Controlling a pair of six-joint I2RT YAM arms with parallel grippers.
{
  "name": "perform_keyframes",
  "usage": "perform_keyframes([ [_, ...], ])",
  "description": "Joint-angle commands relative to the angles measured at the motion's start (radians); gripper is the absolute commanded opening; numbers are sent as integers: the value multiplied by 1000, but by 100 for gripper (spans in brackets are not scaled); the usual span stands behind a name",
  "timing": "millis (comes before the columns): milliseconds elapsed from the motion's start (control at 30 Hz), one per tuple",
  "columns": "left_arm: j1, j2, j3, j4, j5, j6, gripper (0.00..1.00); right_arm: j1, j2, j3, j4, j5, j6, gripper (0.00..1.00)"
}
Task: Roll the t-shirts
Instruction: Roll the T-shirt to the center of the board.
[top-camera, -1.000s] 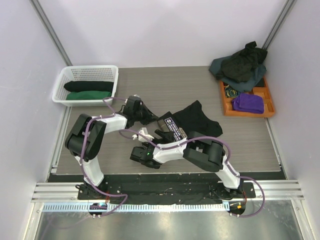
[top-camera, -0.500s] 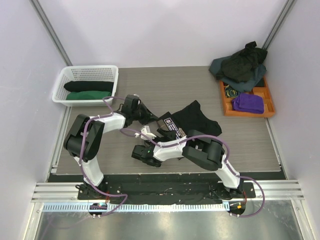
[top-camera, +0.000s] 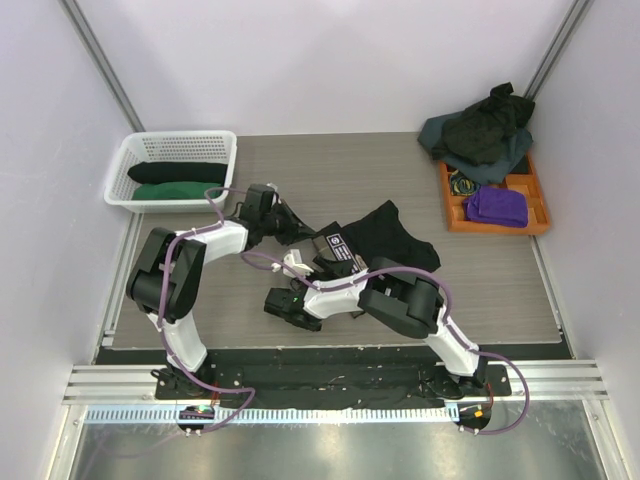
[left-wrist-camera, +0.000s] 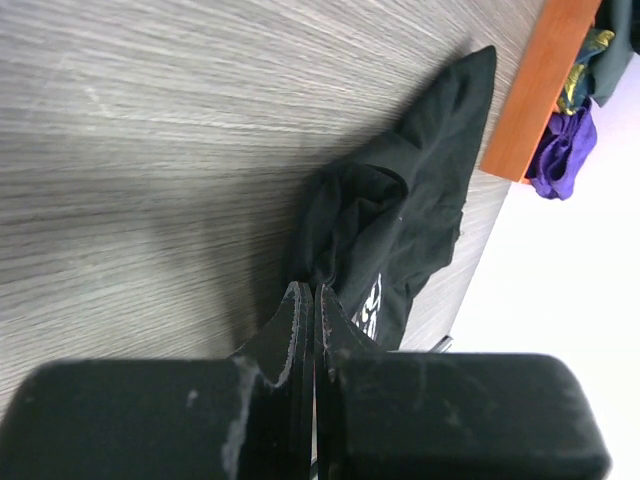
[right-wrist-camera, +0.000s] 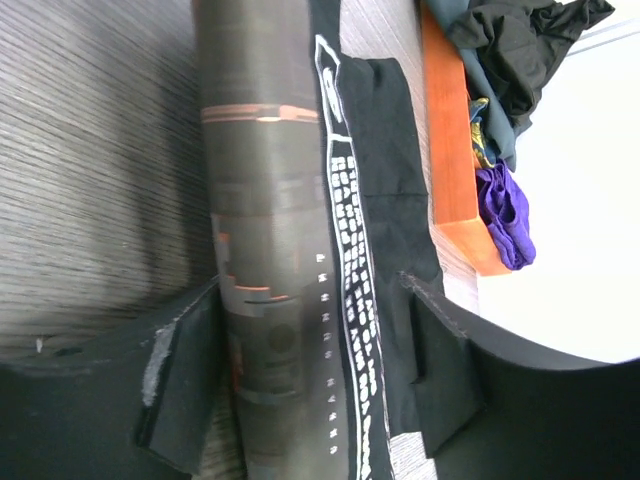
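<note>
Looking down from the overhead camera, we've got one black t-shirt (top-camera: 395, 235) lying rumpled on the table (top-camera: 480, 290), around the middle and a bit right of centre. Its white print is at the near-left end, and both arms are bent in over that end.

The left gripper (left-wrist-camera: 308, 292) is clamped right down, with its fingers pressed flat together. The tips sit at the bunched left end of the shirt. We honestly can't tell whether any cloth is nipped between them.

The right gripper (right-wrist-camera: 310, 285) has its jaws standing well apart. In its wrist view the printed strip of the shirt runs away between the fingers. Beside it is a dark glossy cylinder shape that's too blurry for us to identify.

Other stuff: the white basket (top-camera: 185, 138) at the far left holds a black roll (top-camera: 178, 172) with a green roll (top-camera: 180, 190) right up against it on the near side. In the far right corner a heap of dark shirts (top-camera: 485, 125) sits on a slate-grey shirt (top-camera: 438, 135), spilling onto the back of the orange tray (top-camera: 447, 205). A purple cloth (top-camera: 497, 205) lies in the tray's right-hand compartment.
</note>
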Motion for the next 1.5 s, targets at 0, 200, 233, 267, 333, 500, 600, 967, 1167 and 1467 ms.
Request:
perform_keyframes([
  [0,14,-9,36,-5,39,29,0,-21,81,-15,-54,-83,74,65],
  [200,23,-8,38,-15,41,41,0,-32,70,-12,-71,-103,99,29],
  [233,25,-8,39,-15,41,44,0,-32,67,-12,-71,-111,100,21],
  [267,25,-3,41,-14,42,44,0,-34,62,-12,-71,-117,102,12],
  [333,26,2,42,-12,47,45,2,-34,53,-9,-71,-126,102,1],
  [500,29,-1,45,4,51,52,24,-35,14,1,-56,-158,73,1],
  [600,48,-23,64,-23,53,79,41,-37,-35,-7,-35,-189,50,1],
  [967,181,-216,53,-170,-5,187,66,-96,-252,-113,165,-511,-7,1],
  [1167,190,-270,-22,-135,-16,182,66,-181,-428,-268,341,-802,10,1],
  [1467,180,-250,-113,-31,28,162,64,-383,-568,-493,628,-1267,105,1],
])
